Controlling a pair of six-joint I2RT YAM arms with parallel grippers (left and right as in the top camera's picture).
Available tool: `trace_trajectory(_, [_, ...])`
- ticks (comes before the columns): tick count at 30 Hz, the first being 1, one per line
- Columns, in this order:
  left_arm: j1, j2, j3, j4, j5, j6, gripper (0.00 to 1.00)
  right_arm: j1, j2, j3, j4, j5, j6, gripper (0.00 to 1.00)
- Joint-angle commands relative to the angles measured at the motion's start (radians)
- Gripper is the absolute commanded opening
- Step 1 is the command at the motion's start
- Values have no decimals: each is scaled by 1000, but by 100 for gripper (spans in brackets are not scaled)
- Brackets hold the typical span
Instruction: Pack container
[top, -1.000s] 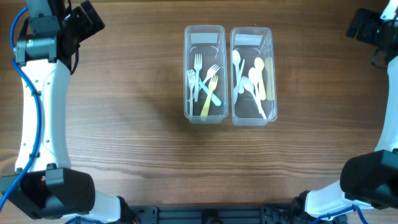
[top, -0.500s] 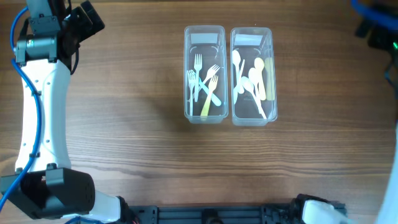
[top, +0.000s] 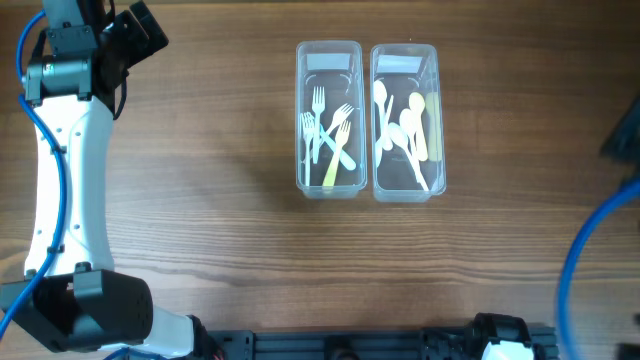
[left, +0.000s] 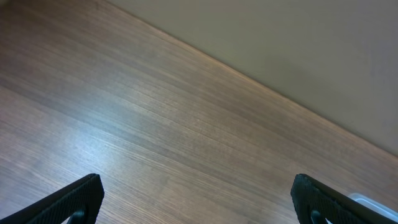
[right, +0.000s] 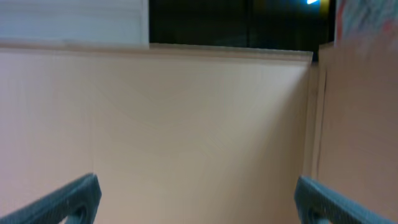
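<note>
Two clear plastic containers stand side by side at the table's middle back. The left container (top: 328, 120) holds several forks (top: 330, 140), white, pale blue and yellow. The right container (top: 404, 122) holds several spoons (top: 402, 135), white and yellow. My left gripper (left: 199, 199) is open and empty, high at the far left corner, pointing at bare table; a container corner (left: 373, 204) shows at its lower right. My right gripper (right: 198, 199) is open and empty, facing a beige wall; the arm is a blur at the right edge of the overhead view (top: 622, 140).
The wooden table (top: 200, 220) carries nothing else. The left arm's white link (top: 62, 160) runs down the left side. A blue cable (top: 580, 270) curves at the lower right. Arm bases sit along the front edge.
The right arm has swung from the far right corner down the right edge and is now mostly out of the overhead view. The left arm and both containers have not moved.
</note>
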Motion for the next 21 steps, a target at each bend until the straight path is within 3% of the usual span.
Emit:
trace_trajectory(1, [-1,5,2,0,-5,-1,100,6,-166,-338,172,-41,-2,100])
trace_trajectory(9, [-1,5,2,0,-5,-1,100,6,-454,-908,509,-150,77,100])
trace_trajectory(21, [-1,5,2,0,-5,-1,100,6,-544,-1206,640,-154,138,100])
